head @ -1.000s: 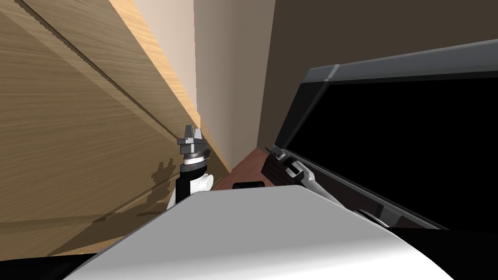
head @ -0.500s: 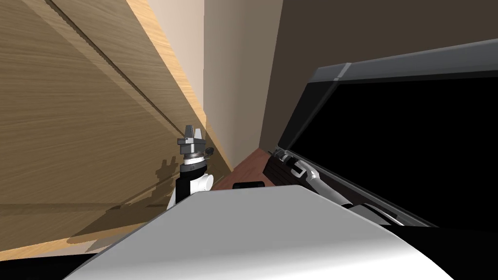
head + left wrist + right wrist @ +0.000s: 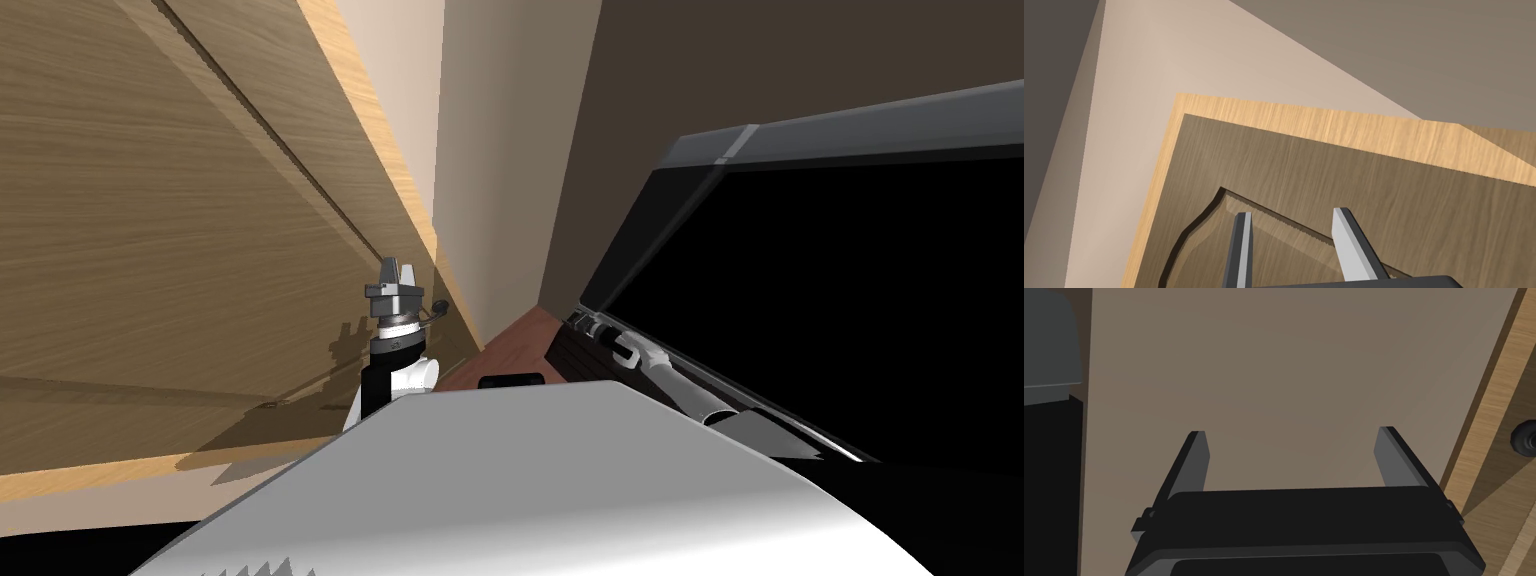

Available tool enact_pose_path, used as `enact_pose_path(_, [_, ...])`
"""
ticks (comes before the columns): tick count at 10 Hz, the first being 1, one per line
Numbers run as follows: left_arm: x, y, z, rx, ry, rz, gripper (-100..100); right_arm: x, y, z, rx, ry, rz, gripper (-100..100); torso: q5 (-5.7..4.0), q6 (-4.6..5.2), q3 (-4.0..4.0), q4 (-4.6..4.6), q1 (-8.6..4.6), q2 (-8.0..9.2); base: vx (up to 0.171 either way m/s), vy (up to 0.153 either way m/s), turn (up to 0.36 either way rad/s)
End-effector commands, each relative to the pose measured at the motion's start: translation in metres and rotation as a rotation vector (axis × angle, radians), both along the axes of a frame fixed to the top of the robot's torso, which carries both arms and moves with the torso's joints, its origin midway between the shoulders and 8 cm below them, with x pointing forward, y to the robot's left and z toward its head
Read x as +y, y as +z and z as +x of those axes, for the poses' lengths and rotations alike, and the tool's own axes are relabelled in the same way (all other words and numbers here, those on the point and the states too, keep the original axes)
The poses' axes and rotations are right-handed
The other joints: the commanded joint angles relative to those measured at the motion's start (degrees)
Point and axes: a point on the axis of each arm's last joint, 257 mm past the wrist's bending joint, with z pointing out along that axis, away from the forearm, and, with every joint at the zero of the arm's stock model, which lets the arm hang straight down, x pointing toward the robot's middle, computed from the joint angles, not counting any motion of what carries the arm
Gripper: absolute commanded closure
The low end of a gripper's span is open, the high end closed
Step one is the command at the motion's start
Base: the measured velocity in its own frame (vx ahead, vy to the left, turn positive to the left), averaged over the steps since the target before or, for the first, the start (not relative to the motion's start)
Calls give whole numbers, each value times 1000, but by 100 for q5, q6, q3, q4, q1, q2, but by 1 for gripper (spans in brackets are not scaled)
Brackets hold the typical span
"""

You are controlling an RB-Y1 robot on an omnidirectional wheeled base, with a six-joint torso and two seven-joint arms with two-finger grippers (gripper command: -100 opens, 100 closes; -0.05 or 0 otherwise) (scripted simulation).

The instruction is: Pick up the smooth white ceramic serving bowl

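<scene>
My left gripper (image 3: 397, 264) points up in front of a wooden cabinet front (image 3: 150, 250), casting a shadow on it. In the left wrist view its fingers (image 3: 1242, 240) stand a little apart with nothing between them, aimed at the cabinet's grooved front. My right gripper (image 3: 588, 323) lies low beside a dark frame (image 3: 640, 210). Seen from the right wrist, that gripper (image 3: 1292, 432) is open and empty, facing a plain beige wall (image 3: 1294, 363).
A beige wall (image 3: 490, 200) runs between the cabinet and the dark frame, which borders a black area (image 3: 850, 300). A reddish-brown surface (image 3: 510, 345) lies below the wall. A dark knob (image 3: 1524, 440) sits on wood beside my left gripper.
My head view has swung, so the cabinet, wall and dark frame slide right in the picture. My right forearm has shifted slightly right with them. The left arm holds its place.
</scene>
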Motion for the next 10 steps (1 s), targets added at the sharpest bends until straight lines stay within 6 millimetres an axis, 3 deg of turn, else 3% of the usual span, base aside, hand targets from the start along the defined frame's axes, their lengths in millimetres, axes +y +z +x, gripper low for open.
enact_pose_path(1, [0,0,0,0,0,0,0,-35,-23,-15,56,1,-132,-100,0,0,0,0,0,0,12,60,155])
enact_pose_path(2, [0,0,0,0,0,0,0,-45,-27,-18,69,-12,-144,-100,2,0,-1,0,4,-2,16,38,49])
enact_pose_path(4, [0,0,0,0,0,0,0,-93,-48,-38,138,-10,-291,-100,-1,3,0,-1,-3,0,20,47,128])
enact_pose_path(5, [0,0,0,0,0,0,0,-99,-51,-41,149,-20,-296,-100,0,2,-2,-1,0,-3,17,40,42])
enact_pose_path(6, [0,0,0,0,0,0,0,-126,-61,-55,190,-24,-364,-100,1,4,0,0,-2,-1,19,40,92])
enact_pose_path(8, [0,0,0,0,0,0,0,-126,-61,-55,190,-24,-364,-100,-1,4,0,0,-6,0,10,19,18])
enact_pose_path(10, [0,0,0,0,0,0,0,-176,-75,-85,271,-35,-483,-100,-1,1,0,0,-6,1,23,43,122])
